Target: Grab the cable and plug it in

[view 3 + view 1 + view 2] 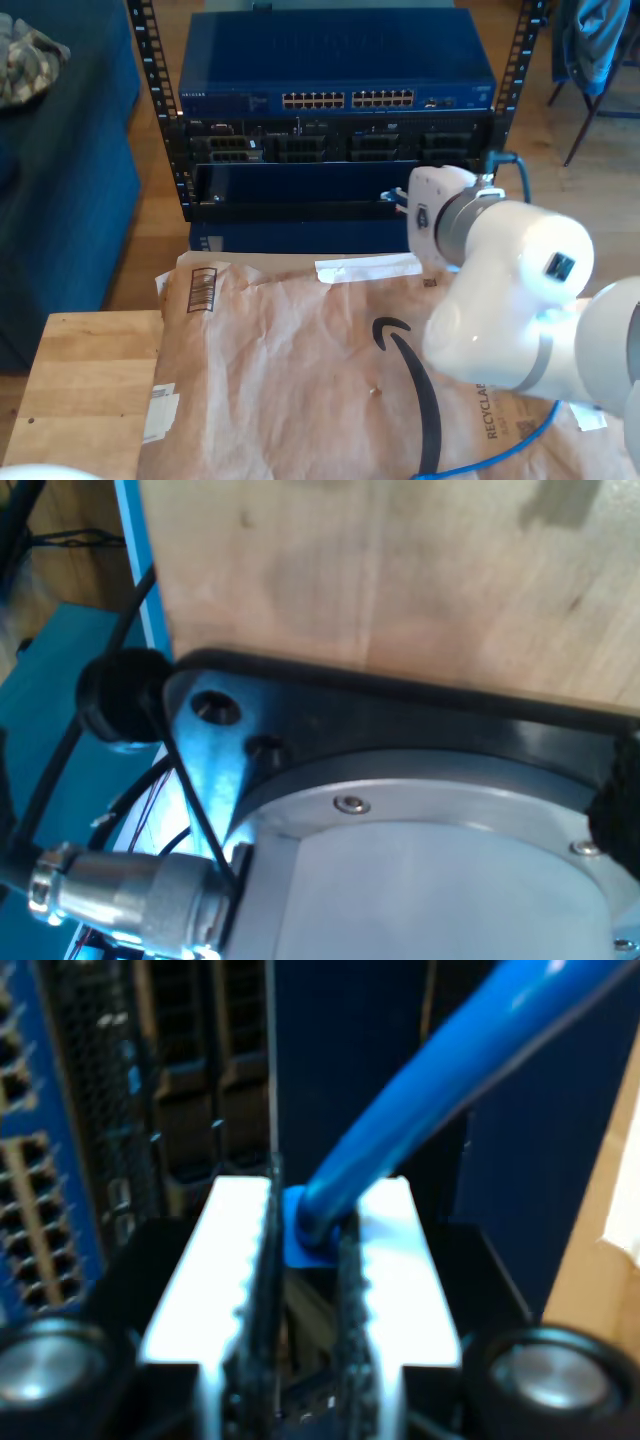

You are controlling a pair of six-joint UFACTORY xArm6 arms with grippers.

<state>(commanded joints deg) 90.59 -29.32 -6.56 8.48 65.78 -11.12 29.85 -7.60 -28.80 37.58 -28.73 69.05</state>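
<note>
Clamped between the two white toothed fingers [235,1270] of my second tool [305,1260] is the blue cable [440,1080]: the pads stand narrow, with only a slim gap between them, and the cable's blue end sleeve sits pinched in that gap right at the fingertips. From the grip the cable rises away from the tool as one thick, blurred blue line. Just ahead of the fingertips stands the dark equipment rack [150,1090], with a column of network ports [30,1210] on a blue panel off to one side of the tool; whether the cable's plug touches any of them I cannot tell, since the tip itself is hidden between the pads. In the exterior view the white arm [500,280] reaches over crumpled brown packing paper [300,370] toward the front of the rack [330,130], under the blue network switch [340,70] with its row of ports, and the tool's fingertips show just left of its wrist there. A stretch of the blue cable [510,445] trails over the paper behind the arm, near the exterior view's lower right. My first tool's wrist view looks along a grey metal flange [430,870] with a black mounting plate, a silver cable connector [130,890] beside it, and a pale wooden bench [380,580] beyond; its fingers lie outside that picture, so how far they stand apart I cannot tell.
</note>
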